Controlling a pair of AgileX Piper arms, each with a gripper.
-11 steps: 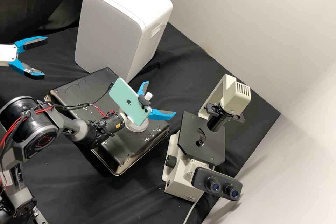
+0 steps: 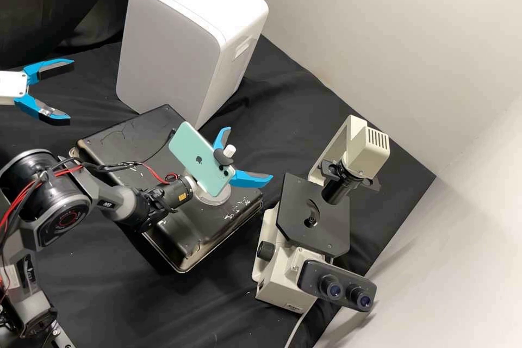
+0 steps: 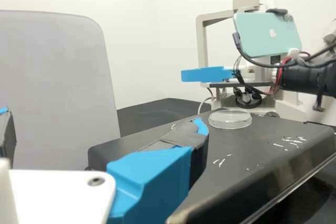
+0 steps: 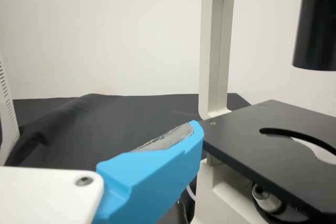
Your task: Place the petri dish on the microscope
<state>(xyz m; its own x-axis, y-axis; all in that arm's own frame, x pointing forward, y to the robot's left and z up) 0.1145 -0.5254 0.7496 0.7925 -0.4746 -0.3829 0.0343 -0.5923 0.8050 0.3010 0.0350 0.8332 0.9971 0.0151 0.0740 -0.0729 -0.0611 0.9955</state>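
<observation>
The dish (image 3: 230, 119) looks light, brittle, slick (likely clear plastic): pinch across its rim. High view: your right claw (image 2: 239, 159) mid-frame, left claw (image 2: 68, 89) upper left, both gape empty.

A clear, shallow petri dish (image 3: 230, 119) lies flat on a glossy black tray (image 3: 273, 156), centre frame in the left wrist view. The cream microscope (image 2: 280, 277) stands upright on the bench (image 2: 136, 293), lower right in the high view, its black stage (image 2: 326, 228) level.
</observation>
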